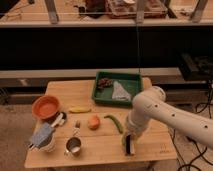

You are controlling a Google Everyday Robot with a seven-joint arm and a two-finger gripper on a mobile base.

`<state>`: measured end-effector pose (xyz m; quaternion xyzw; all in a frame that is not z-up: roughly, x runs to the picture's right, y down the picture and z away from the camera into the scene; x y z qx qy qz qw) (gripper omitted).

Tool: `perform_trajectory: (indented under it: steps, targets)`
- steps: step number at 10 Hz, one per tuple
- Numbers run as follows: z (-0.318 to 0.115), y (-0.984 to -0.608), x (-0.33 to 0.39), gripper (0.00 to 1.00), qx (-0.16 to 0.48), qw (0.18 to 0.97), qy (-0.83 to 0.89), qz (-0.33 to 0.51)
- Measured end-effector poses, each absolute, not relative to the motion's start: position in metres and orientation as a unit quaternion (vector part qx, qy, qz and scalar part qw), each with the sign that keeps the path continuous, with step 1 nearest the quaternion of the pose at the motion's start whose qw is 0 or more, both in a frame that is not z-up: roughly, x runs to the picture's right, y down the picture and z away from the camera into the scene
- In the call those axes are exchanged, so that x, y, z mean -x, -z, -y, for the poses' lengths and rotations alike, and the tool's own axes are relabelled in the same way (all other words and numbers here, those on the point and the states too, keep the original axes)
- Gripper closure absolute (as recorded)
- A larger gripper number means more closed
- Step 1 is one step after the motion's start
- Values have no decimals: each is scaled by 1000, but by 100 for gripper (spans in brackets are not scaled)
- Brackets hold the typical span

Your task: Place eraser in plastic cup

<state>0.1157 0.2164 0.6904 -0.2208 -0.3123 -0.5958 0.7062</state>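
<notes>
My white arm reaches down from the right to the front right part of the wooden table (pixel 100 155). The gripper (pixel 129 144) points down there. A slim dark bar with a pale face, the eraser (pixel 131 146), stands upright at its tip, and the gripper is opening around it. The small light-green plastic cup (pixel 124 142) sits right beneath and beside the gripper. It is mostly hidden by the gripper and the eraser. I cannot tell how far the eraser's lower end is inside the cup.
A green tray (pixel 131 79) with a clear bag stands at the back. A green chilli (pixel 114 122), an orange fruit (pixel 93 122) and a banana (pixel 79 109) lie mid-table. An orange bowl (pixel 46 106), a white cup with grey cloth (pixel 44 137) and a metal cup (pixel 74 145) stand left.
</notes>
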Motion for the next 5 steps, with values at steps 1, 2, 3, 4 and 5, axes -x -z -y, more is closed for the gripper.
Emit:
perform_trajectory:
  steps: [1, 2, 3, 4, 5]
  targets:
    - [-215, -691, -114, 21, 222, 706, 598, 310]
    - [-215, -692, -113, 20, 225, 703, 601, 306]
    - [-215, -693, -112, 20, 227, 702, 603, 303]
    - [-215, -693, -113, 20, 229, 702, 604, 300]
    - [-215, -693, -114, 20, 231, 702, 604, 297]
